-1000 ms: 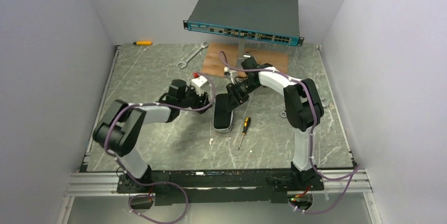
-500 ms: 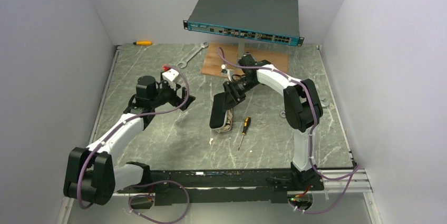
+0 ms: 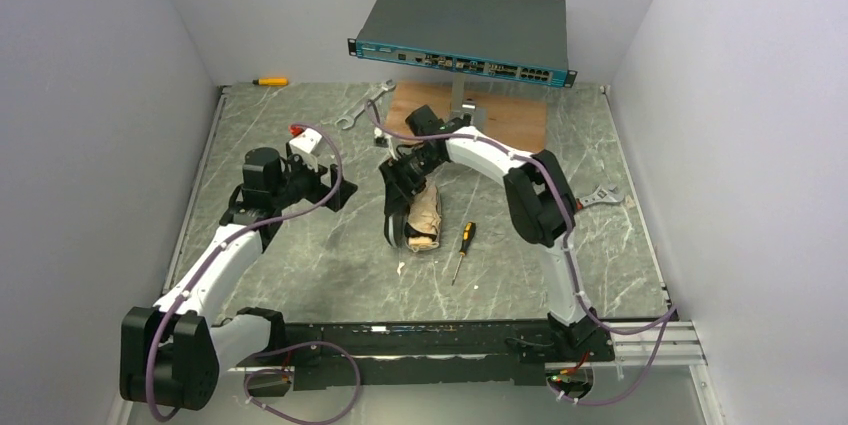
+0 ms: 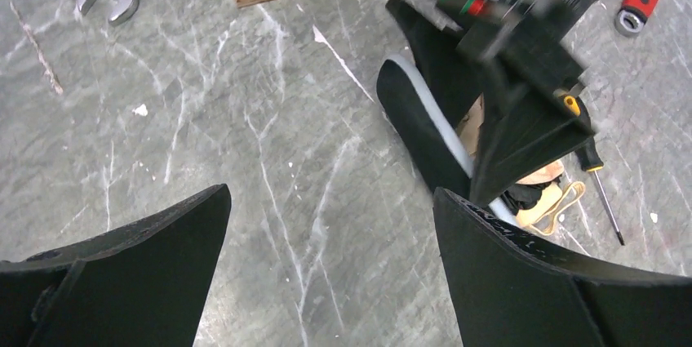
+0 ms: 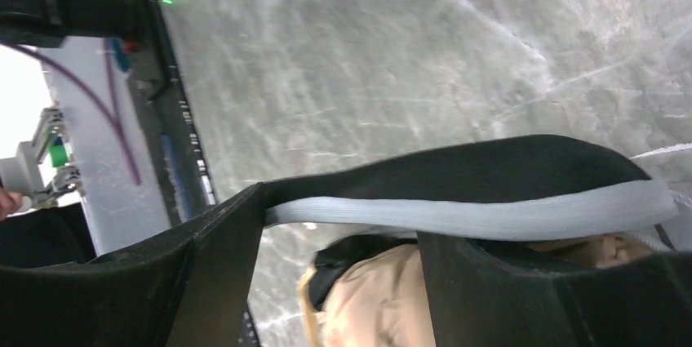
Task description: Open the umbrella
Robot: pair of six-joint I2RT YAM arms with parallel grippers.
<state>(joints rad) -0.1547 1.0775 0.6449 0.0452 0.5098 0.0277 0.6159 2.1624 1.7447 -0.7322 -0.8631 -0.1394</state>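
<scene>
Top external view: the umbrella (image 3: 425, 213) lies near the middle of the grey marbled table (image 3: 300, 255), its black pale-rimmed shell parted and cream fabric bulging out on the side nearer the screwdriver (image 3: 462, 243). The right gripper (image 3: 403, 185) reaches down onto the far end of the umbrella. From the right wrist, its two black fingers (image 5: 216, 269) stand apart, with the black shell (image 5: 490, 171), its pale rim and a fold of beige fabric between them. Whether the fingers press on any of it, I cannot tell.

The left gripper (image 3: 335, 190) hangs off to the left of the umbrella, well apart from it. Its jaws are spread wide, with nothing between them but bare table in the left wrist view (image 4: 330, 196). That same view shows the umbrella (image 4: 424, 131) ahead and to the right, under the blurred right gripper.

A wrench (image 3: 362, 105) and a wooden board (image 3: 500, 110) lie farther back. A flat dark box with ports (image 3: 465, 30) stands raised behind them.
</scene>
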